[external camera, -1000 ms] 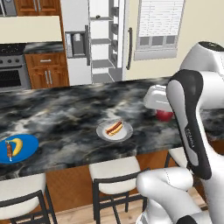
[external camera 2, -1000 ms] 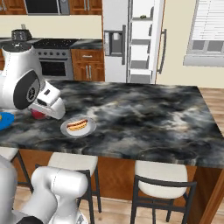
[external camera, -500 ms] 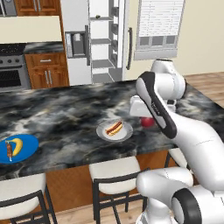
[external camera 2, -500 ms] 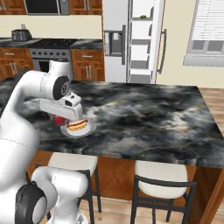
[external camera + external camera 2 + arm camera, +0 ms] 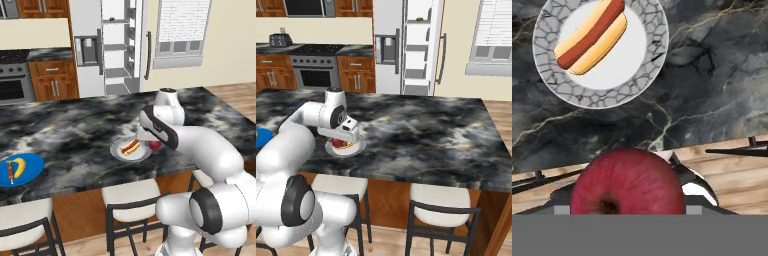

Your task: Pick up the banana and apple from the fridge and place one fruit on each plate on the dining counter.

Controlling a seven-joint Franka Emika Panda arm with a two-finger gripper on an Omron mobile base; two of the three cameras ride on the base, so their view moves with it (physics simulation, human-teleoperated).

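My gripper (image 5: 151, 142) is shut on the dark red apple (image 5: 155, 145) and holds it well above the marble dining counter (image 5: 70, 131), on my side of the pale plate (image 5: 119, 151). That plate carries a hot dog (image 5: 130, 146). In the hand view the apple (image 5: 628, 182) hides the gripper (image 5: 628, 204) fingers, and the pale plate (image 5: 557, 80) lies ahead. The right base view shows the apple (image 5: 338, 143) under the hand in front of the plate (image 5: 358, 146). The banana (image 5: 20, 166) lies on the blue plate (image 5: 31, 172) at the far left. The fridge (image 5: 89, 20) stands open behind the counter.
A thin brown stick food (image 5: 10, 171) shares the blue plate. Stools (image 5: 129, 193) line the counter's near side. A stove (image 5: 315, 70) and wooden cabinets (image 5: 52, 85) stand along the back wall. The counter's edge and wooden floor (image 5: 727, 165) lie under the hand.
The arm has reached forward from close to my base toward the pale plate, carrying the apple and staying high, short of the hot dog.
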